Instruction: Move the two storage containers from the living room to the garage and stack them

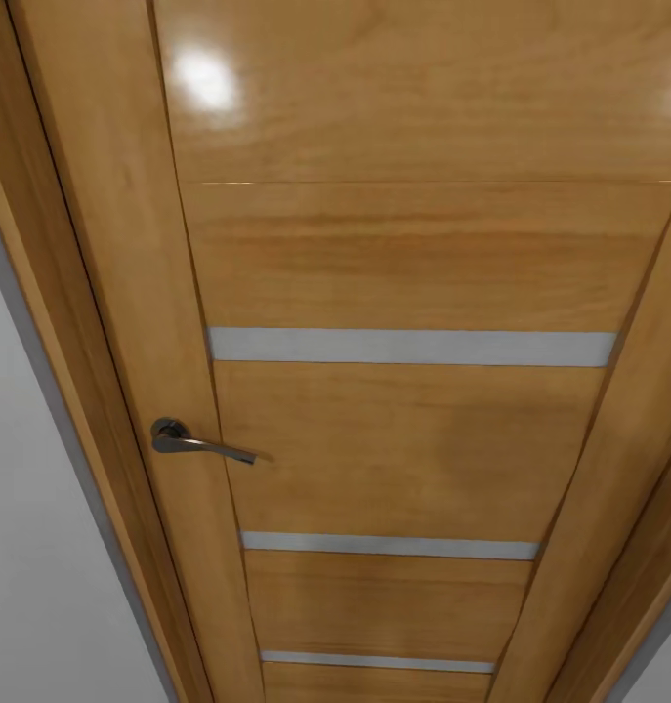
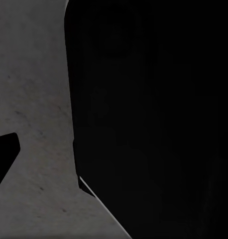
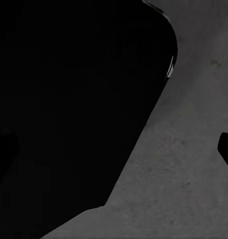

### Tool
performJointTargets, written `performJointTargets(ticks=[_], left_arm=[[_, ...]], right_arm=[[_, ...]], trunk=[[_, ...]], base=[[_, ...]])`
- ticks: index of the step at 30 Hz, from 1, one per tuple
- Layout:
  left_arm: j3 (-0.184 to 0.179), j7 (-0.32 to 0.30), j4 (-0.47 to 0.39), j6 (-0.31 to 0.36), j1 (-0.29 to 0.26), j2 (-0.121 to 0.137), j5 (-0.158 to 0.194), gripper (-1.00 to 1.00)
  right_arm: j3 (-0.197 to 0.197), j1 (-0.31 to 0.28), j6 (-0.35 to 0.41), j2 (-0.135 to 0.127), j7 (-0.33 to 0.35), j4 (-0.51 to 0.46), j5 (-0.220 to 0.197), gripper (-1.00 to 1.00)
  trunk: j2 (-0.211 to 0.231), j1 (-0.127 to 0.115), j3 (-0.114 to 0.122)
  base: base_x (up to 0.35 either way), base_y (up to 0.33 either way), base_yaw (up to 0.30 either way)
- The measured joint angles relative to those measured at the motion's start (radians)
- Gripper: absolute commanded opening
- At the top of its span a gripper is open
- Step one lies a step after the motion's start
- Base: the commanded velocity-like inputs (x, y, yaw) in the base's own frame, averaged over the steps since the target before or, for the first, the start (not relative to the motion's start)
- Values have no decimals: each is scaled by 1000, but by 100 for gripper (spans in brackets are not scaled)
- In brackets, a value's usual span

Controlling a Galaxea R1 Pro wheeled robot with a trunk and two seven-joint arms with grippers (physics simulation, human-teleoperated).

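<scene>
Head close on door (image 1: 403,293); wrists face down, share floor (image 2: 34,99).

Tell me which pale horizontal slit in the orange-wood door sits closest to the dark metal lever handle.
The uppermost pale slit, the widest of the three showing. It runs just above the dark metal lever handle on the orange-wood door; the middle slit and lowest slit lie farther below it.

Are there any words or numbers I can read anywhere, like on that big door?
None: no words, numbers or signs can be read.
The orange-wood door carries pale horizontal slits and a dark metal handle, all unmarked.
The wrist views show grey concrete floor beside a dark, unlit shape, with no writing on them.
</scene>
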Motion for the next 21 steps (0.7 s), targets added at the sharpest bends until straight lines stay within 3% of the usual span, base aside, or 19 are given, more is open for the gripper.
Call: performJointTargets(ticks=[7,21], left_arm=[[0,0,0,0,0,1,1,100],[4,-1,0,-17,0,1,1,100]], right_arm=[[3,-1,0,-9,-1,-46,1,100],[2,0,0,-7,19,-33,-1,100]], trunk=[[0,0,0],[0,0,0]], base=[[0,0,0],[0,0,0]])
